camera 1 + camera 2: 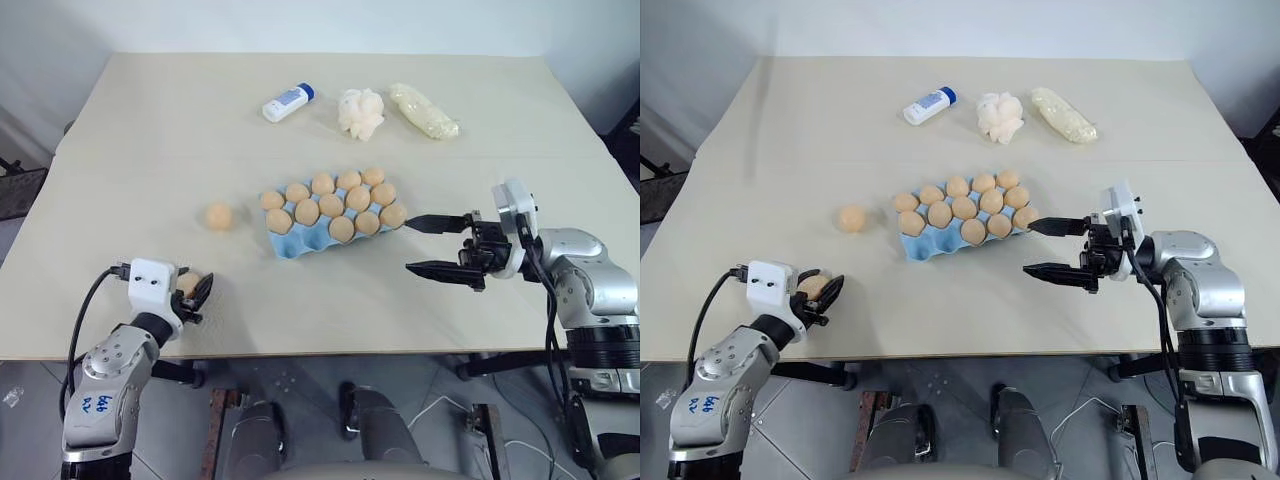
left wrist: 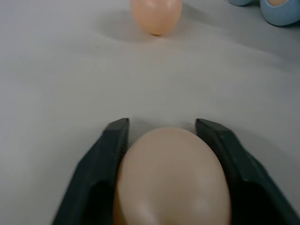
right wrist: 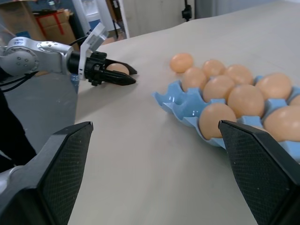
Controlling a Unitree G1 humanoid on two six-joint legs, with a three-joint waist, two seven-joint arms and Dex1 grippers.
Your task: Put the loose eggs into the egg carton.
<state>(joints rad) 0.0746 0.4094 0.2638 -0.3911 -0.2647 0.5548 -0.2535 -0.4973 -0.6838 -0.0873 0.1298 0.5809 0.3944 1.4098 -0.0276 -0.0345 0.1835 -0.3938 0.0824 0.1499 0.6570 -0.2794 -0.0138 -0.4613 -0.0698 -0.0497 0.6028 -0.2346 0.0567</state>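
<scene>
Left claw [image 1: 200,290] clamped on a loose egg [image 2: 172,176] near the tabletop edge; egg carton [image 1: 290,245] lies ahead, rightward; right claw [image 1: 437,246] wide, empty

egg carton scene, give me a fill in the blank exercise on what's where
The left gripper is shut on a tan-brown ___.
The light blue moulded egg carton has two empty cups at its ___ corner nearest the robot.
The right gripper has its black fingers ___.
One loose tan-brown egg lies on the beige ___.

Missing: egg; left; open; table
</scene>
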